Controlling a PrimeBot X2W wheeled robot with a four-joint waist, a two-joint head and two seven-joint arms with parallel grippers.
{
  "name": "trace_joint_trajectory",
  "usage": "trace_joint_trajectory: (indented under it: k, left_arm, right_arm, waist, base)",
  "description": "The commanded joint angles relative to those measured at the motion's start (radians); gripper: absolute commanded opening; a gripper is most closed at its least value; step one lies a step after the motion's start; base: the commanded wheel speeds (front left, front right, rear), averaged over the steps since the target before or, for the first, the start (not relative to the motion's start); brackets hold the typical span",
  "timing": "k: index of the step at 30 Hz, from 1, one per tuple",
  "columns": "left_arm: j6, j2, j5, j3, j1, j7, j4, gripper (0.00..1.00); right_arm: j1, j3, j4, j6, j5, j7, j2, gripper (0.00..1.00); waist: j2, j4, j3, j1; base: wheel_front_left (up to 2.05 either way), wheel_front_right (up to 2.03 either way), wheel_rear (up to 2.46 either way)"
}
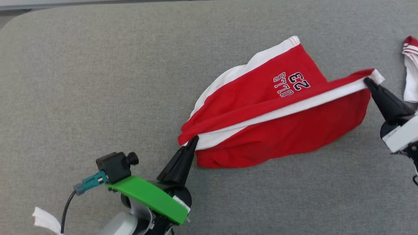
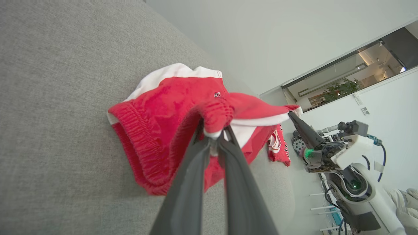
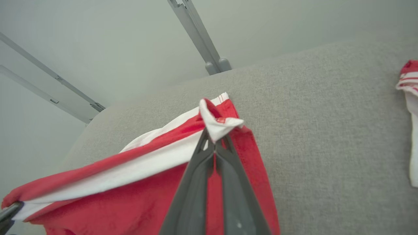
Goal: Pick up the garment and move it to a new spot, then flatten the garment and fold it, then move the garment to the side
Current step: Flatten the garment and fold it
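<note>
The garment [image 1: 248, 98] is red with white stripe trim and a black "23" with lettering, and it lies on the grey padded surface. It hangs stretched between my two grippers. My left gripper [image 1: 195, 139] is shut on the gathered elastic edge at the garment's lower left, as the left wrist view shows [image 2: 214, 138]. My right gripper [image 1: 367, 80] is shut on the white-trimmed corner at the right, seen close in the right wrist view [image 3: 214, 141]. The cloth [image 3: 130, 202] sags below the taut white stripe. In the left wrist view, the garment [image 2: 169, 104] bunches around the fingers.
A second red-and-white cloth [image 1: 410, 71] lies at the right edge of the grey surface [image 1: 98, 81], just beyond my right gripper; it appears too in the right wrist view [image 3: 409, 98]. The surface's rounded far-left corner lies at the upper left of the head view.
</note>
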Motion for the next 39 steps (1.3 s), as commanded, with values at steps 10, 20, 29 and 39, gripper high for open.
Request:
trace_joint_trajectory:
  k: [10, 20, 29, 39]
  left_arm:
    - [0.014, -0.085, -0.027, 0.015, -0.163, 0.051, 0.079, 0.0]
    - [-0.009, -0.117, -0.055, 0.016, -0.214, 0.079, 0.149, 0.0]
    - [-0.015, -0.12, -0.057, 0.011, -0.221, 0.09, 0.176, 0.0]
    - [0.004, -0.129, -0.048, 0.012, -0.243, 0.095, 0.189, 1.0]
  right_arm:
    - [-0.339, 0.072, 0.183, -0.001, -0.084, 0.193, 0.009, 0.0]
    - [-0.466, 0.133, 0.262, -0.001, -0.119, 0.261, -0.002, 0.0]
    - [-0.484, 0.159, 0.281, -0.001, -0.107, 0.274, -0.019, 0.0]
    - [-0.534, 0.185, 0.302, -0.001, -0.144, 0.252, -0.006, 1.0]
  waist:
    - [-0.0001, 0.132, 0.14, 0.0001]
    - [-0.0001, 0.152, 0.168, 0.0001]
    - [-0.0001, 0.144, 0.173, 0.0001]
    - [-0.0001, 0.146, 0.188, 0.0001]
  base:
    - [0.0, 0.0, 0.0]
    - [0.0, 0.0, 0.0]
    - [0.0, 0.0, 0.0]
    - [0.0, 0.0, 0.0]
